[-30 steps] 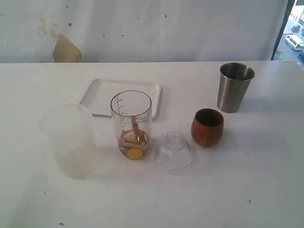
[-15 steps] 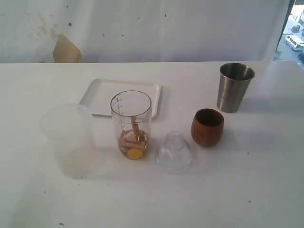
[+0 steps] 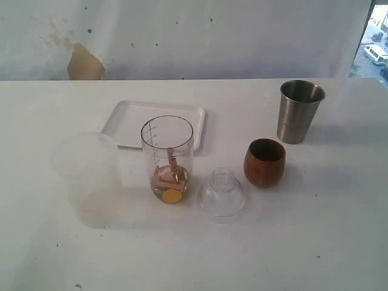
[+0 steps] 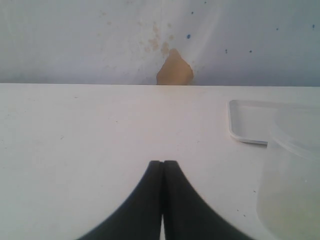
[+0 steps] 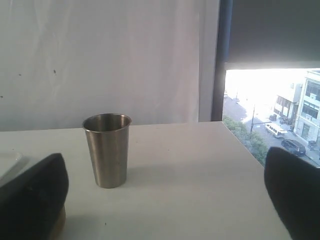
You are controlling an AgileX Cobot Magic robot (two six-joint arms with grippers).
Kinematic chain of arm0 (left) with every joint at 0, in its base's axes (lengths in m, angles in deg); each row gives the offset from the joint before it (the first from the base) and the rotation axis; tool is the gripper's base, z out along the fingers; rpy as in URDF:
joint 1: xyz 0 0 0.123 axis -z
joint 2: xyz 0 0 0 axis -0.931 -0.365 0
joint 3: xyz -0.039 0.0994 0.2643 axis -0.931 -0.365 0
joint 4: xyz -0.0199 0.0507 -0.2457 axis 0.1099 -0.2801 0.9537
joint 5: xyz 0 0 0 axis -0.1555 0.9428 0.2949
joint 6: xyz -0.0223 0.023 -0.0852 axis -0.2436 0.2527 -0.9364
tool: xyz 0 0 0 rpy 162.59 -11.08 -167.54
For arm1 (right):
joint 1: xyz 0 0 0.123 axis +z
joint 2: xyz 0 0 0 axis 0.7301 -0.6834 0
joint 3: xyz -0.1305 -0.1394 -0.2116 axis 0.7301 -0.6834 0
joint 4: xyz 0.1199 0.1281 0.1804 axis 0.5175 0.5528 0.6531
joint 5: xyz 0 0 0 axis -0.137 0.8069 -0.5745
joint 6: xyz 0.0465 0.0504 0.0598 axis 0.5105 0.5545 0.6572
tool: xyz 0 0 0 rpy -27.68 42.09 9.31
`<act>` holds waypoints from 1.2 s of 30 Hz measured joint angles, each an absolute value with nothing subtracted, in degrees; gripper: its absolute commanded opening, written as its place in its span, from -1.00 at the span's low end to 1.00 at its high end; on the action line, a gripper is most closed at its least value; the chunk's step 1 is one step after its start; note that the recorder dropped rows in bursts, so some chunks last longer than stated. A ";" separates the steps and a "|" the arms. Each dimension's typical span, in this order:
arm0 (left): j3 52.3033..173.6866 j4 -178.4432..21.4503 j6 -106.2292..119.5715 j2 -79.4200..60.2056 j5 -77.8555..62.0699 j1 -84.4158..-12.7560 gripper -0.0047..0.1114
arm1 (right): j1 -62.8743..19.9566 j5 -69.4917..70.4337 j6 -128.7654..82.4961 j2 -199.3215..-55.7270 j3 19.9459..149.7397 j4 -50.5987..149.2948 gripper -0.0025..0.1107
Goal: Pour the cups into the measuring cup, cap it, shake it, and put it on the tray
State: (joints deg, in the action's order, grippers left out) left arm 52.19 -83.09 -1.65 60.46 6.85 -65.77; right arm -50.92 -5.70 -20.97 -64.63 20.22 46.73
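The clear measuring cup (image 3: 168, 157) stands mid-table with small wooden pieces and a yellow disc at its bottom. A clear dome cap (image 3: 222, 193) sits beside it. To the right are the brown wooden cup (image 3: 264, 162) and, farther back, the steel tumbler (image 3: 299, 111) (image 5: 107, 150). The white tray (image 3: 130, 115) (image 4: 247, 122) lies behind the measuring cup. Neither gripper shows in the exterior view. My left gripper (image 4: 163, 162) is shut and empty, low over bare table. My right gripper (image 5: 165, 165) is open wide, with the tumbler ahead and nearer one finger (image 5: 35, 195).
A wide frosted plastic cup (image 3: 88, 176) (image 4: 292, 175) stands left of the measuring cup. A white wall with a tan patch (image 3: 85, 63) runs behind the table. The table's right edge (image 5: 250, 155) drops off beside a window.
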 measured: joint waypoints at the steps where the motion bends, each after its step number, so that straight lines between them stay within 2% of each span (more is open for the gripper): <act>1: 52.19 -83.09 -1.65 60.46 6.85 -65.77 0.86 | -50.92 -5.70 -20.97 -64.63 20.22 46.73 0.79; 7: 52.19 -83.09 -1.65 60.46 6.85 -65.77 0.86 | -50.92 -6.81 -20.97 -64.63 20.22 46.73 0.79; 11: 52.19 -83.09 -1.65 60.46 6.85 -65.77 0.86 | -50.92 -12.80 -20.53 -64.63 20.02 46.73 0.79; 20: 52.19 -83.09 -1.65 60.46 6.85 -65.77 0.86 | -50.92 -26.96 -0.54 -64.63 20.02 40.87 0.79; 26: 52.19 -83.09 -1.65 60.46 6.85 -65.77 0.86 | -50.92 -25.21 5.50 -64.63 21.42 36.78 0.79; 28: 52.19 -83.09 -1.65 60.46 6.85 -65.77 0.86 | -50.92 -23.44 13.87 -65.90 21.58 27.13 0.79; 30: 52.19 -83.09 -1.65 60.46 6.85 -65.77 0.86 | -50.88 -27.92 26.30 -69.98 21.80 8.01 0.79; 31: 52.19 -83.09 -1.65 60.46 6.85 -65.77 0.86 | -50.88 -34.65 30.67 -74.39 22.73 -2.82 0.79; 36: 52.19 -83.09 -1.65 60.46 6.85 -65.77 0.86 | -50.88 -43.80 35.02 -96.79 27.82 -14.46 0.79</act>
